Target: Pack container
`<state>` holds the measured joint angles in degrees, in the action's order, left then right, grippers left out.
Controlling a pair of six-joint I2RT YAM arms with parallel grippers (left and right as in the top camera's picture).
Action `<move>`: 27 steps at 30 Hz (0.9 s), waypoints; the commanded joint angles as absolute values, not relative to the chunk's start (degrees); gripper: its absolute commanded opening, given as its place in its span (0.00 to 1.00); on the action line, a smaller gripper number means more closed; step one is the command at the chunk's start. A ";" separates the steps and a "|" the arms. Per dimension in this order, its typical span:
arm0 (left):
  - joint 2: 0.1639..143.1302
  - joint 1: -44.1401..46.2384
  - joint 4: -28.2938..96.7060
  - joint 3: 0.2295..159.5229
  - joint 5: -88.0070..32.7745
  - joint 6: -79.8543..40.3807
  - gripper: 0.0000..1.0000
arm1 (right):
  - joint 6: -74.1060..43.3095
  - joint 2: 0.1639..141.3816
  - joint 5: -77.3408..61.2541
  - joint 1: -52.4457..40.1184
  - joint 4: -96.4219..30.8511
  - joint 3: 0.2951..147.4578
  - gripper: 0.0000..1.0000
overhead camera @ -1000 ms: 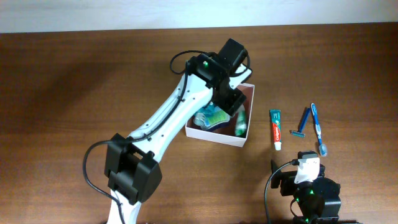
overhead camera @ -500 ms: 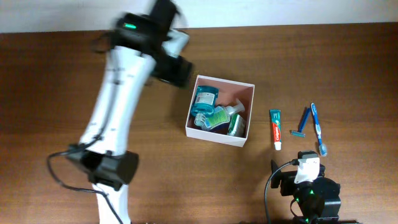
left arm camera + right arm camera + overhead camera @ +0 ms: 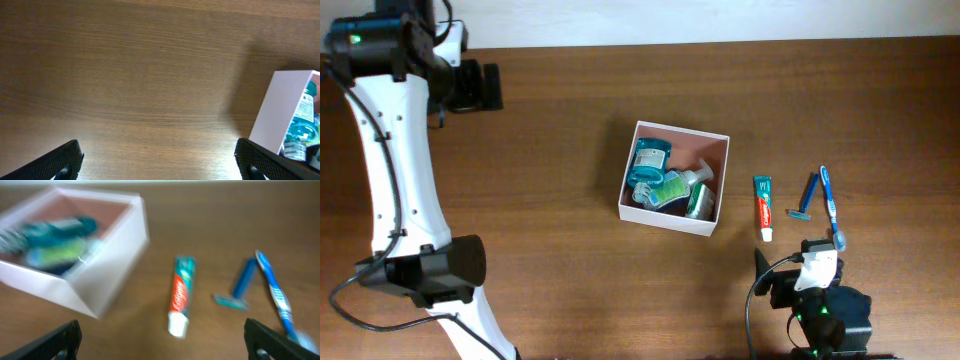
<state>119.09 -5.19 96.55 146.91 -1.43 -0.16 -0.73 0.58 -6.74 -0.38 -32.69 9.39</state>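
Observation:
The container [image 3: 721,180], a square white box with a pinkish-brown inside, sits mid-table and holds several blue-green bottles [image 3: 660,180]. It shows in the left wrist view [image 3: 280,107] and the right wrist view [image 3: 107,287]. My left gripper [image 3: 492,86] is open and empty at the far left back, well away from the box; its fingertips frame bare wood [image 3: 156,162]. My right gripper [image 3: 767,277] is open and empty at the front right, below a toothpaste tube [image 3: 764,207], also in the right wrist view [image 3: 180,295].
A blue razor [image 3: 807,200] and a blue toothbrush [image 3: 832,207] lie right of the toothpaste; they show in the right wrist view, razor [image 3: 241,282], toothbrush [image 3: 275,292]. The wooden table's far edge meets a white wall.
My left arm swung from over the container far to the back left, leaving the bottles in the box. The right wrist view is blurred; the arm has shifted slightly.

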 commanded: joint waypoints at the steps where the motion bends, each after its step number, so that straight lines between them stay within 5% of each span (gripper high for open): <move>1: 117.19 -6.46 96.71 147.74 -0.60 -0.80 0.99 | -9.04 0.21 -17.72 0.05 -27.00 9.21 0.99; 6: 117.19 -6.44 96.68 147.74 -0.60 -0.82 0.99 | -26.11 0.34 -22.52 0.05 -21.12 9.39 0.99; 12: 117.19 -6.44 96.71 147.74 -0.60 -0.82 0.99 | -26.55 7.46 -21.17 0.05 -20.43 15.25 0.99; 27: 117.19 -6.44 96.71 147.74 -0.60 -0.82 0.99 | -7.09 73.80 -9.85 0.05 -54.74 68.10 0.99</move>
<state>119.02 -6.24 96.57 146.91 -1.04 -0.27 -11.92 62.94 -13.17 -0.34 -51.72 59.68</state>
